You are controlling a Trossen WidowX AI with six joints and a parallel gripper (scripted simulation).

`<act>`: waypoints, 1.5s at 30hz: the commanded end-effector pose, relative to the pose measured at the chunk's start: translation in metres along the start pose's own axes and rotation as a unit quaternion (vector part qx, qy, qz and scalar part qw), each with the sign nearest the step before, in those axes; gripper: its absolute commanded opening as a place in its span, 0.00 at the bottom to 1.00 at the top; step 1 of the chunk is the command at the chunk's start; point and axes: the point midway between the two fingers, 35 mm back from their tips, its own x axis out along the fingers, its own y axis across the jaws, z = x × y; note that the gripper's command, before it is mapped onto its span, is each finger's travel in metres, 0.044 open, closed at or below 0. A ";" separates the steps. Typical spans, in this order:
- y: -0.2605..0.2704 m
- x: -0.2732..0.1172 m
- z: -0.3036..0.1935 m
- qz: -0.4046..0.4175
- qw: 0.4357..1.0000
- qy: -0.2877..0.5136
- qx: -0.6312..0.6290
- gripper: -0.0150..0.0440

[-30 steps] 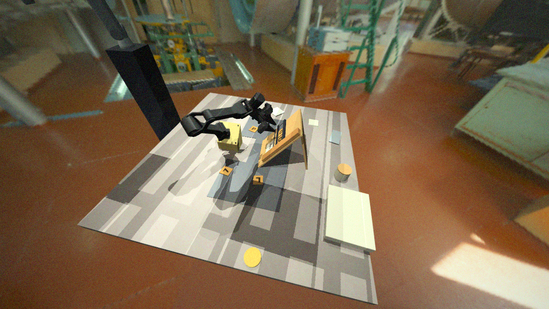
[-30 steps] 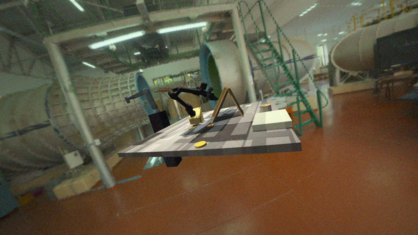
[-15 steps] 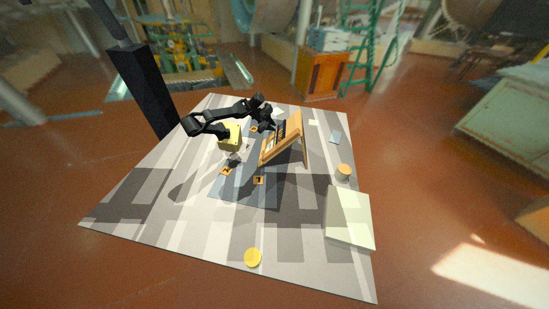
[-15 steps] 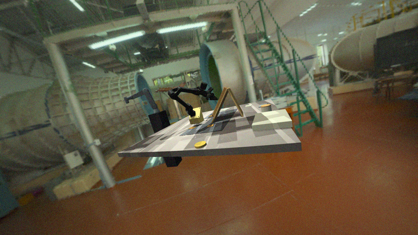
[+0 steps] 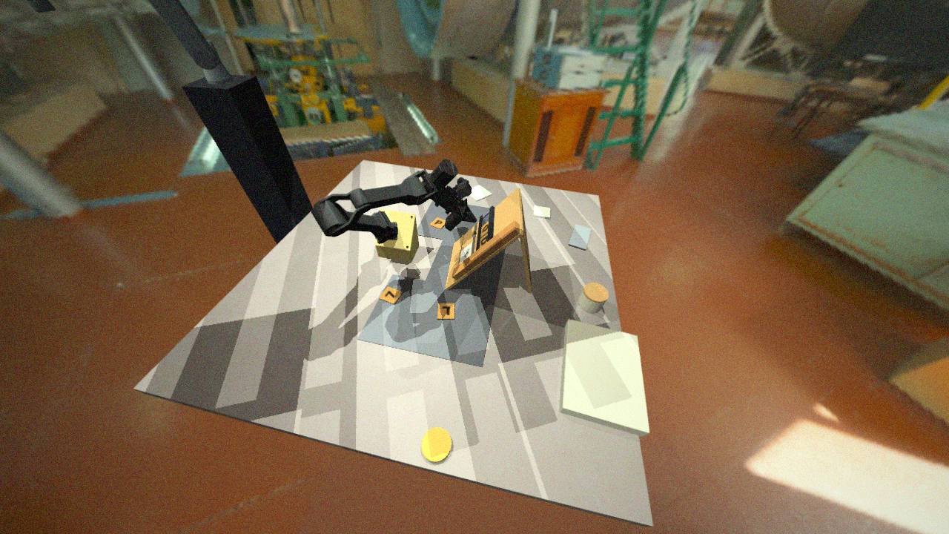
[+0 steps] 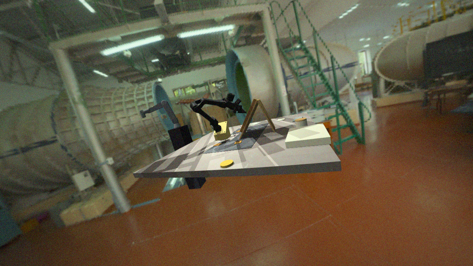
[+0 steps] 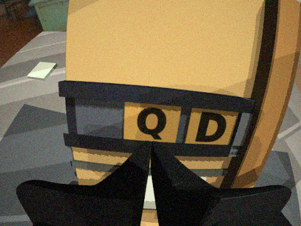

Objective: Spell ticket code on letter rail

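Note:
The tilted wooden board (image 5: 509,213) (image 6: 248,118) (image 7: 163,47) bears the dark letter rail (image 7: 103,90). In the rail, the Q tile (image 7: 130,122) is left of the D tile (image 7: 211,127), with a narrow gap between them; the rail's left part is empty. The ticket (image 5: 465,252) (image 7: 150,191) is mostly hidden by my fingers in the wrist view; its print cannot be read. My gripper (image 5: 474,218) (image 6: 245,112) (image 7: 150,146) is shut and empty, its tips in front of the lower rail bar under Q. Contact is unclear. A P tile (image 5: 437,222) and two other tiles (image 5: 390,294) (image 5: 445,311) lie flat.
A yellow block (image 5: 405,245) stands by the arm's base. A wood-topped can (image 5: 594,295) and a pale slab (image 5: 605,378) are right of the board. A yellow disc (image 5: 436,445) (image 6: 227,163) lies near the front edge. Flat cards (image 5: 479,193) (image 5: 542,211) (image 5: 580,236) lie toward the back.

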 end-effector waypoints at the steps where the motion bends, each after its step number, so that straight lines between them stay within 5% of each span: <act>1: 0.000 0.000 0.000 0.000 1.000 0.000 0.000 0.25; 22: 0.033 0.019 0.024 0.001 0.942 0.335 0.008 0.25; 45: 0.033 0.026 0.021 0.000 0.941 0.338 0.008 0.25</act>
